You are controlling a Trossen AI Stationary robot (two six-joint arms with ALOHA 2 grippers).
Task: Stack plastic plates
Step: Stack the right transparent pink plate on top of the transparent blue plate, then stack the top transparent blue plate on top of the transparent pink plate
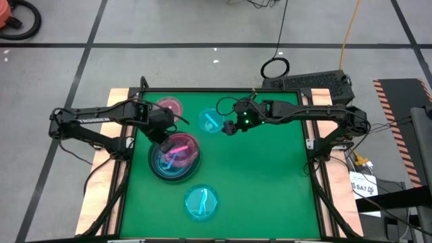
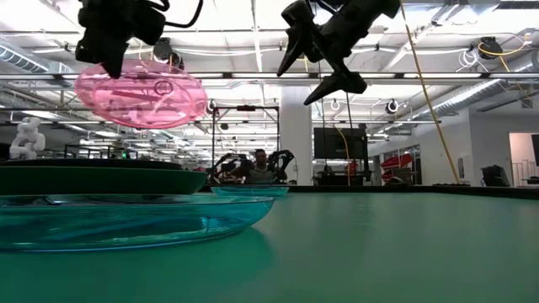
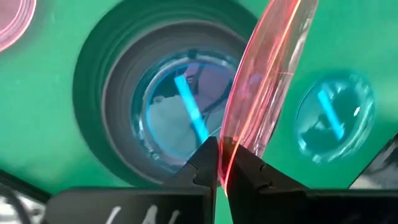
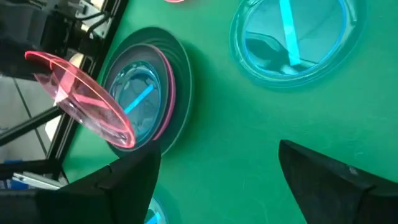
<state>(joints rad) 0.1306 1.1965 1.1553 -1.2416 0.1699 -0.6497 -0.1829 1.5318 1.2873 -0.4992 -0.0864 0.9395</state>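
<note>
Two slim black arms (image 1: pixel 94 125), white lettering.

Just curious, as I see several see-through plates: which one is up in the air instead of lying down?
The translucent pink plate, pinched at its rim by the left fingers above the stack. The cyan plates and another pink one lie on the table.

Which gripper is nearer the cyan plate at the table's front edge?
Left. The left gripper, holding a translucent pink plate over the stack, is closer to the front cyan plate. The right gripper hangs open farther back.
</note>
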